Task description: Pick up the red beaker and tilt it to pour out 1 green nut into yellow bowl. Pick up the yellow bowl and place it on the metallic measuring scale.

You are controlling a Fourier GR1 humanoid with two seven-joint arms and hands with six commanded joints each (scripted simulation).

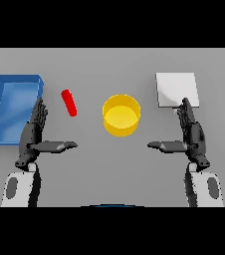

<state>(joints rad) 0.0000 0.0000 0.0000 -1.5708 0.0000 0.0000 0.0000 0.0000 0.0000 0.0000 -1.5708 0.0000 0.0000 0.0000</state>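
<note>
Head view — red beaker left of yellow bowl, apart.

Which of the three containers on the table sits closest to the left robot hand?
The blue tray: its right edge lies beside the left robot hand, while the red beaker sits apart and the yellow bowl is farther right.

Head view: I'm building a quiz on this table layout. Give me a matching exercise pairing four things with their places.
Things:
1. blue tray
2. red beaker
3. yellow bowl
4. scale

Places:
A. centre of the table
B. far left
C. beyond the right hand
D. between tray and bowl, beyond the left hand

Pairs: 1-B, 2-D, 3-A, 4-C
</note>
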